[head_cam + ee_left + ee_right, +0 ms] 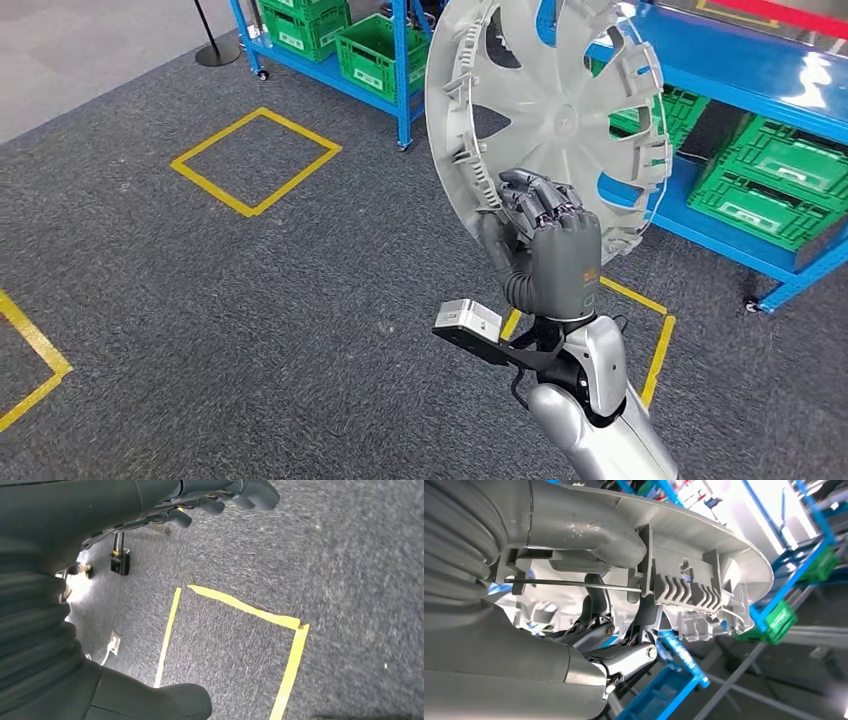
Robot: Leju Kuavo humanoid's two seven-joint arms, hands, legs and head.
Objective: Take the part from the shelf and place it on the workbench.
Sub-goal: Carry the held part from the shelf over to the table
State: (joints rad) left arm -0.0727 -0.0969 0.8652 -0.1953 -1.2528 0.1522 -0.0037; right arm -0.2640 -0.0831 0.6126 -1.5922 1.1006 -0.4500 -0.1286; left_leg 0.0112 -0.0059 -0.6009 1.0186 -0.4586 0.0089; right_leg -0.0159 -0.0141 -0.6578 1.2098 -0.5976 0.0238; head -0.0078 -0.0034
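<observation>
Right hand (548,250) raised in front of the body, fingers curled over the lower rim of the part (545,105), a large grey wheel cover, thumb pressed to the opposite face; from the right wrist view, rim ribs and clips wedged between thumb and fingers (624,657). Held upright, well clear of the floor, its disc rising above and beyond the hand. So, by the look of it: part already off the shelf, first half of the task done; carrying and setting down on the workbench not yet done, and no workbench recognisable from here.

Beyond the part, blue shelving (700,60) with green crates (775,180) on its lower tier. Below the hand, grey carpet (300,320) marked with yellow tape squares (255,160).

Left hand (150,510) hanging low over the carpet beside another tape square (235,645), fingertips dark and blurred; probably empty, though spread or curled cannot be told.
</observation>
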